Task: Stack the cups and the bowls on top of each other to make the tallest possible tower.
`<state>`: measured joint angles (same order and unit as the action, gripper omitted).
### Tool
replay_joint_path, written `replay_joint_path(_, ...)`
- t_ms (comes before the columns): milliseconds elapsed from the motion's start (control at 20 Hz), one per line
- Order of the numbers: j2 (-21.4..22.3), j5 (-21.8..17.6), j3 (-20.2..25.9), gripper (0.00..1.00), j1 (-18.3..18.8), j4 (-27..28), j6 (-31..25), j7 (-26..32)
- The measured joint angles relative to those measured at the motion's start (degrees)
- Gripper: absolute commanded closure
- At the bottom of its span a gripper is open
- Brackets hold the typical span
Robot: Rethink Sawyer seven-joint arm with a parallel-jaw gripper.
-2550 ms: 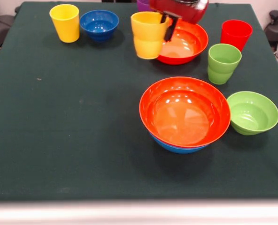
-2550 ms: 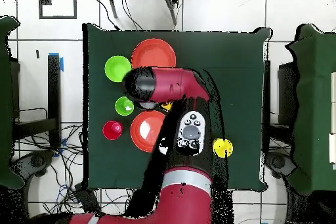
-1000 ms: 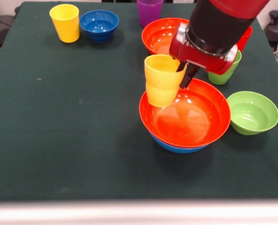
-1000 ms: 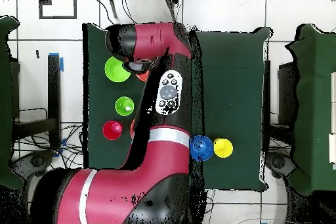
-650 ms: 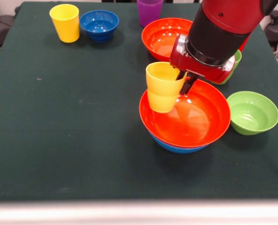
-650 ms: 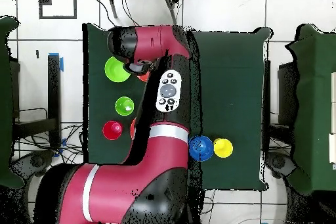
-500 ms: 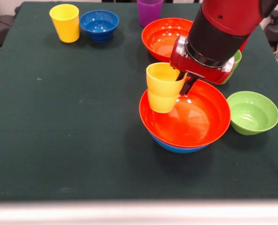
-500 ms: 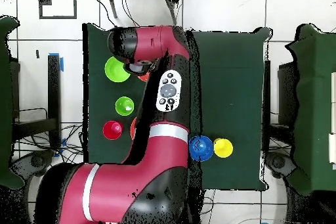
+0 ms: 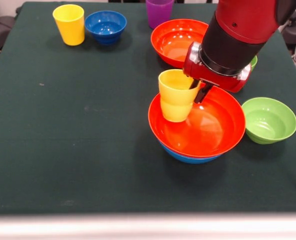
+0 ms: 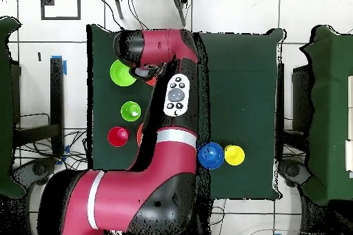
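Note:
My gripper (image 9: 196,90) is shut on the rim of the yellow-orange cup (image 9: 176,95), one finger inside it and one outside. The cup hangs upright over the left inner side of an orange-red bowl (image 9: 208,130). That bowl is nested in the light-blue bowl (image 9: 188,156). I cannot tell whether the cup touches the bowl. In the overhead view the arm (image 10: 158,46) hides the gripper, the cup and both stacked bowls.
A second orange-red bowl (image 9: 174,40), the purple cup (image 9: 159,10), the dark blue bowl (image 9: 105,25) and the yellow cup (image 9: 69,23) stand at the far side. The lime green bowl (image 9: 269,120) sits right of the stack. The overhead view shows the lime green cup (image 10: 131,111) and the red cup (image 10: 118,136).
My gripper carried the yellow-orange cup from beside the far orange-red bowl over to the stacked bowls. It has since shifted slightly right and lower, over the bowl's inside.

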<state>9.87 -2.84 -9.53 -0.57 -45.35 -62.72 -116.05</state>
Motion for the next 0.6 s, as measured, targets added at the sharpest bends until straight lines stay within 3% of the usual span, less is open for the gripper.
replay_joint_path(600, -0.77, 1.39, -0.02, 1.00, -0.50, 0.37, -0.01, 0.00)
